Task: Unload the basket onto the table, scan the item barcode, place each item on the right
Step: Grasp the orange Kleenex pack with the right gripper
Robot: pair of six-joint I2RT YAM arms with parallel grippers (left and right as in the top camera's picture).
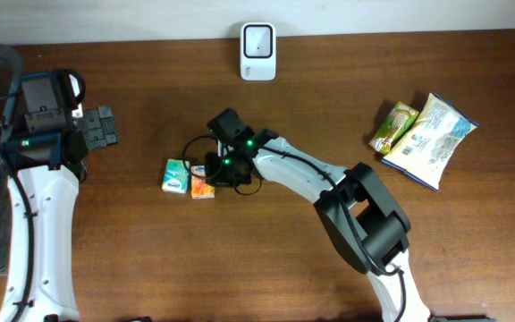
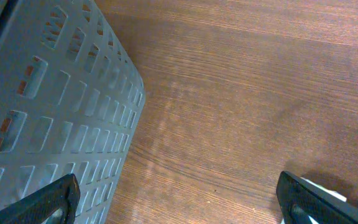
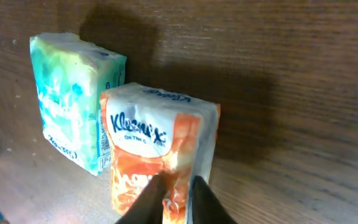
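right gripper (image 3: 171, 186) clenched on the right edge of the orange kleenex pack (image 3: 160, 143). the wrist view showed only a thin pinch of wrapper between the pads. pack sat on the table (image 1: 329, 80), a little left of centre, with the green tissue pack (image 3: 73, 99) just beside it on the left, apparently touching. left gripper (image 2: 176, 202) released, jaws wide, nothing between them, beside the grey basket (image 2: 48, 93) at the far left.

risks, my reading:
- bite looked shallow and on soft film, so the pack could slip or swing loose on the lift.
- green pack sat so close it could get dragged along.
- barcode not visible in any view. if it faced away from the white scanner (image 1: 257, 51) at the far edge, the pass would read nothing.

count:
- tissue packs: two (one orange, one green)
- snacks: two, at the right, a small snack packet (image 1: 393, 126) and a larger pale bag (image 1: 434, 140)
- scanner: one
- basket: one
- arms: two
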